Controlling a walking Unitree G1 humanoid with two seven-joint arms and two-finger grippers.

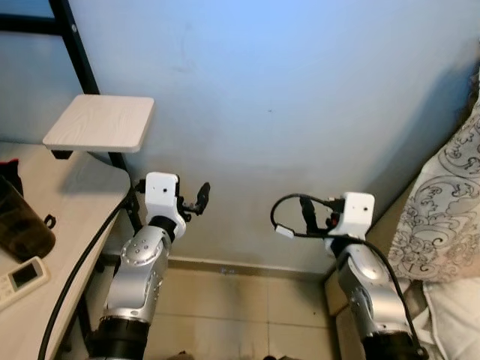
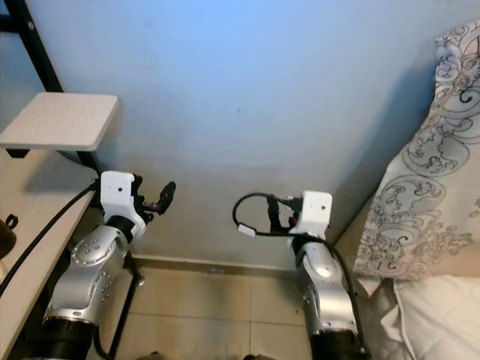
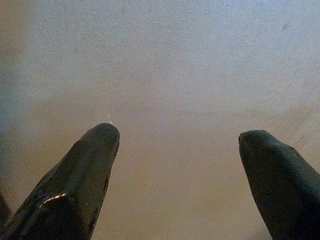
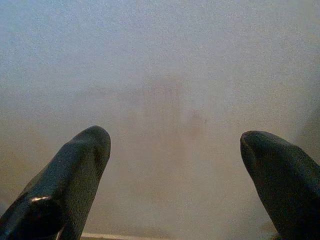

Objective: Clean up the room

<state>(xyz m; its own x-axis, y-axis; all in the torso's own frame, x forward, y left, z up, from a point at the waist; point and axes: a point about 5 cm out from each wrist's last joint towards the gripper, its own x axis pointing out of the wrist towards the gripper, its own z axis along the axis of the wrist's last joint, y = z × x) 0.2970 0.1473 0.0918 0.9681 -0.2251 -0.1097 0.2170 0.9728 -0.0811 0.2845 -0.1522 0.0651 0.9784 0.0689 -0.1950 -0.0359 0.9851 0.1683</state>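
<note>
Both arms are raised in front of a pale blue wall [image 1: 285, 105]. My left gripper [image 1: 199, 198] is close to the wall, beside the desk's corner. The left wrist view shows its two black fingertips [image 3: 102, 137] spread wide, open, with bare wall between them. My right gripper [image 1: 310, 214] is near the foot of the bed, also facing the wall, open and holding nothing [image 4: 175, 137]. A white remote control [image 1: 22, 277] and a dark brown jar [image 1: 21, 225] lie on the light wooden desk [image 1: 71, 202] at the left.
A small wooden shelf [image 1: 101, 121] juts from a black metal post [image 1: 79, 52] above the desk. A bed with a grey patterned cloth and white bedding fills the right side. Beige floor tiles [image 1: 240, 300] and a skirting board lie below, between desk and bed.
</note>
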